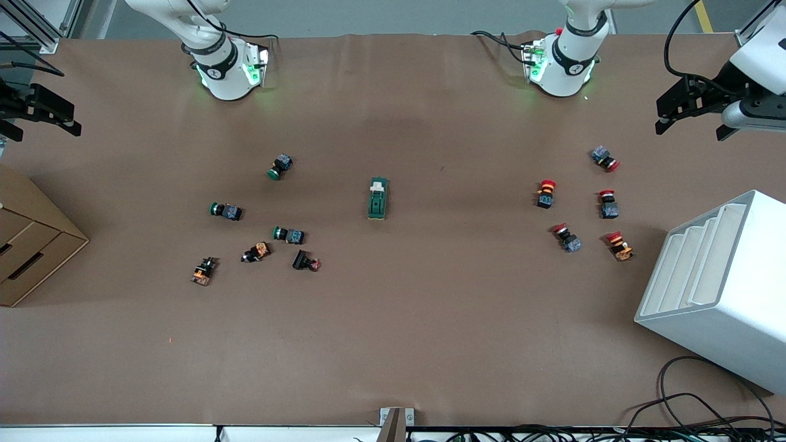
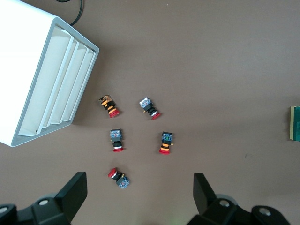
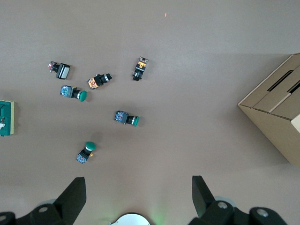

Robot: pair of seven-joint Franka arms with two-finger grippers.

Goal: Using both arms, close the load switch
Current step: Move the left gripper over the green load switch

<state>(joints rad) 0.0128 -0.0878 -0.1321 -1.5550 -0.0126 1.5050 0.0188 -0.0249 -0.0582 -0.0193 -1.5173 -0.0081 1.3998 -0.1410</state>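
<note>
The load switch (image 1: 377,198), a dark green block with a white lever piece, lies at the middle of the brown table. Its edge shows in the left wrist view (image 2: 295,123) and the right wrist view (image 3: 6,118). My left gripper (image 1: 666,113) hangs open and empty over the left arm's end of the table, with a red-capped push-button below it (image 2: 139,194). My right gripper (image 1: 69,120) hangs open and empty over the right arm's end, with bare table and its arm's base below it (image 3: 138,194). Both are well away from the switch.
Several red-capped push-buttons (image 1: 545,193) lie toward the left arm's end, beside a white slotted rack (image 1: 718,288). Green-capped and other push-buttons (image 1: 282,166) lie toward the right arm's end, near a cardboard box (image 1: 31,245). Cables (image 1: 688,417) trail at the table's near edge.
</note>
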